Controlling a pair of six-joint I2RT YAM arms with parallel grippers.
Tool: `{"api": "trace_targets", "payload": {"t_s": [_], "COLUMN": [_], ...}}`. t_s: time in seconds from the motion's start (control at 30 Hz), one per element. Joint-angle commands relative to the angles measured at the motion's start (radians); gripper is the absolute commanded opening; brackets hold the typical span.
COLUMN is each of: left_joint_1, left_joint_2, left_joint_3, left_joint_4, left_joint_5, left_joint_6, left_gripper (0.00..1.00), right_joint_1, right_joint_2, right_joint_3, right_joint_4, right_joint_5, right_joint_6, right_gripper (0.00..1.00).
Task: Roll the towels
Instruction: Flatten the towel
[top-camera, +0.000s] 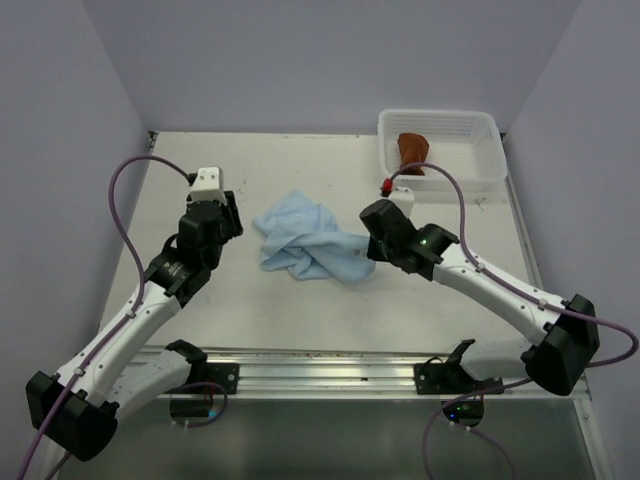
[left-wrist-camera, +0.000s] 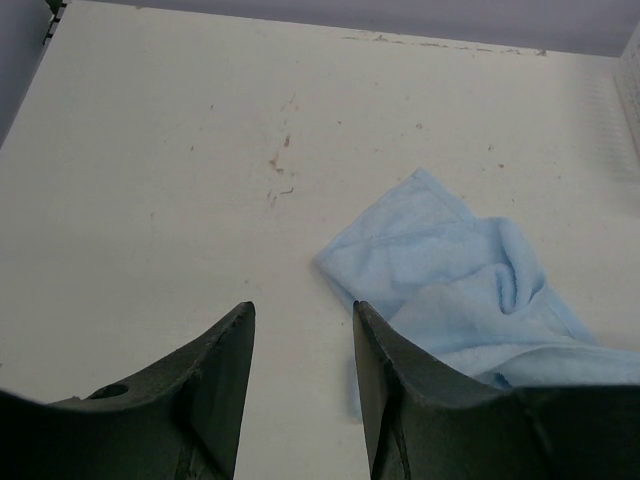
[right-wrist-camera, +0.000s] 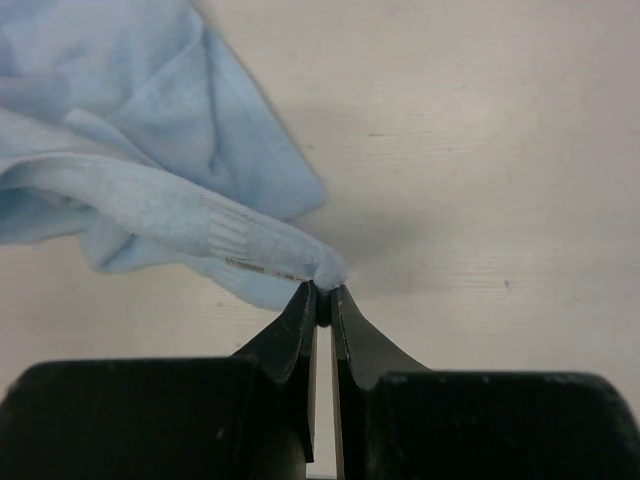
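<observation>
Light blue towel (top-camera: 305, 245): crumpled heap at mid-table, between the two arms; neither flat nor rolled.
Long axis: roughly left to right, narrower toward the right end.
Right gripper (right-wrist-camera: 323, 296): closed tight on a hemmed corner at the towel's right end; cloth trails off leftward from the tips.
Left gripper (left-wrist-camera: 300, 312): parted, nothing between the fingers but bare table (left-wrist-camera: 150, 200); just left of the heap.
Towel from left fingers: off to the right and slightly far; nearest corner just beside the right-hand finger, apparently apart from it.
Nearer arm: right, already in contact; left close but not touching.
Rust towel (top-camera: 413, 152): inside the white basket (top-camera: 470, 120) at far right, looks bundled; well apart from both grippers.
Judged step: spreading the blue cloth flat before any rolling; probably a rightward pull on the pinched corner, with the left end needing an anchor.
Risk: whole heap dragging along instead of unfolding.
</observation>
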Motion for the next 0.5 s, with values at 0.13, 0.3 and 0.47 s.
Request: {"api": "trace_targets", "payload": {"t_s": [0.13, 0.3, 0.47], "left_joint_1": [0.005, 0.005, 0.005], "left_joint_2": [0.085, 0.168, 0.214], "left_joint_3": [0.029, 0.037, -0.005], "left_joint_4": [-0.001, -0.03, 0.002], "left_joint_5": [0.054, 0.118, 0.21], "left_joint_6": [-0.03, -0.081, -0.139], "left_gripper": [0.48, 0.48, 0.47], "right_joint_1": [-0.165, -0.37, -0.545], "right_joint_2": [-0.052, -0.111, -0.127], "right_joint_3": [-0.171, -0.232, -0.227], "right_joint_4": [-0.074, -0.071, -0.063], "right_joint_5": [0.031, 0.047, 0.015], "right_joint_6": [0.027, -0.039, -0.133], "right_gripper": [0.0, 0.0, 0.0]}}
